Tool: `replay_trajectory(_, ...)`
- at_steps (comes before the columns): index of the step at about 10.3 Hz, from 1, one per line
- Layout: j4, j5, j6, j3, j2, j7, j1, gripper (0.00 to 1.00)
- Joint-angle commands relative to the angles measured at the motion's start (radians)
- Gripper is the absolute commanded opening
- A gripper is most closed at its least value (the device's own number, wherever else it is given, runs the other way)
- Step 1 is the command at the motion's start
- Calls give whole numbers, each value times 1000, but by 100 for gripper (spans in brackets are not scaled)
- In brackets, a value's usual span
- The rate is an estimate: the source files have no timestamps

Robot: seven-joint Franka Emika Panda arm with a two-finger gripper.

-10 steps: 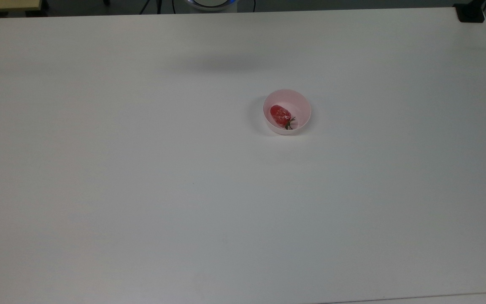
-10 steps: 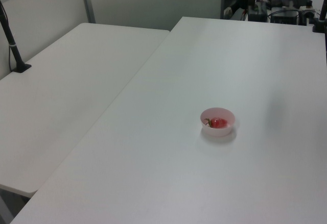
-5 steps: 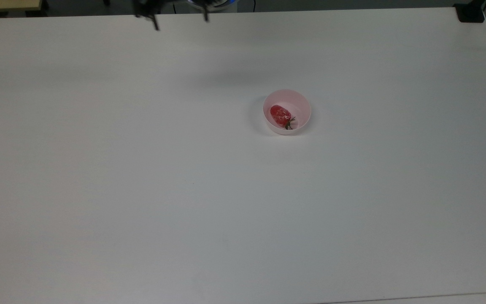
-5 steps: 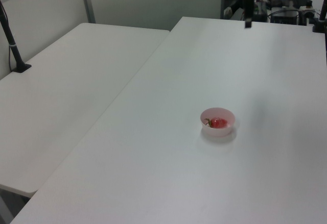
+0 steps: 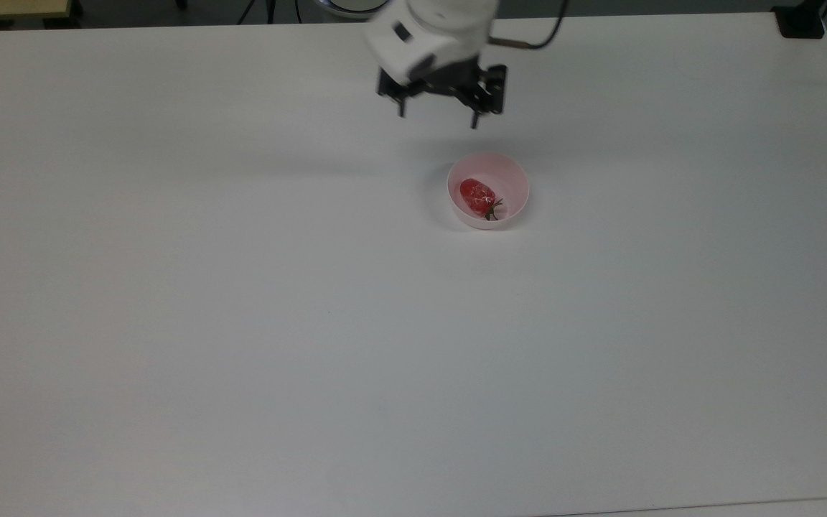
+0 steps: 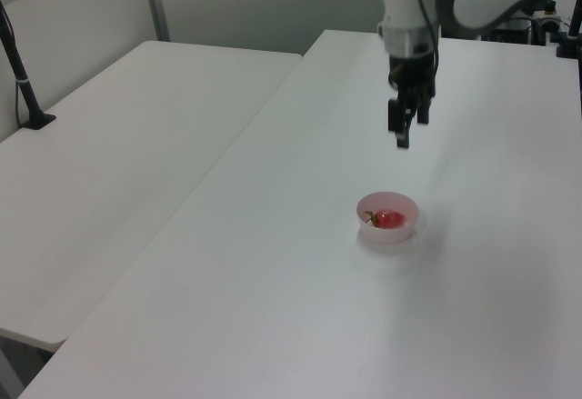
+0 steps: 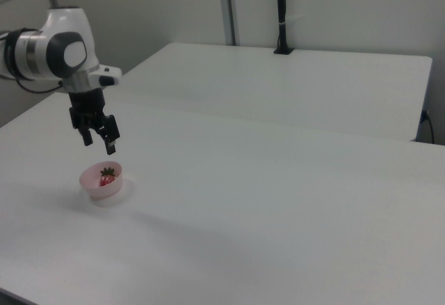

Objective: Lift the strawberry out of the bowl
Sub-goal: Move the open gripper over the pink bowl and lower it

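Black gripper [image 5: 438, 117] hangs in the air with its two fingers [image 5: 476, 118] spread wide and nothing between them. In the top view it sits above the bowl [image 5: 515, 183] in the picture and a little to the top view's left of it, clear of the rim. In the left view the gripper [image 6: 404, 135] points down, above the bowl [image 6: 405, 208] and well apart from it. In the right view the gripper [image 7: 98, 142] shows just above the bowl [image 7: 90, 178], not touching it.

Landmark for everything is the bowl, pale pink and round, standing upright on the white table [image 5: 241, 323]. Inside the bowl lies the strawberry [image 5: 477, 192], red and glossy, resting on the bottom toward the top view's left wall, with its dark green stem pointing to the lower right of the bowl in the top view. In the left view the strawberry [image 6: 390, 219] shows as a red patch within the bowl, and in the right view the strawberry [image 7: 106, 177] lies inside with its green leaves uppermost.

Behind the gripper, the white arm [image 6: 405, 4] rises away from the bowl toward the far edge of the table. Beside the table that bears the bowl stands a second white table [image 6: 109, 172], on the left view's left.
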Motion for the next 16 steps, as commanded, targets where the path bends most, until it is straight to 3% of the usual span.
replay_trajectory(1,0,-52,67,26,78,-200,31,97)
replay_trajectory(5,91,-103,122,26,227,-282,49,97)
replay_trajectory(7,89,-111,140,26,233,-312,52,91)
replay_trajectory(9,89,-111,142,26,236,-313,54,77)
replay_trajectory(16,82,-112,180,61,267,-299,74,77)
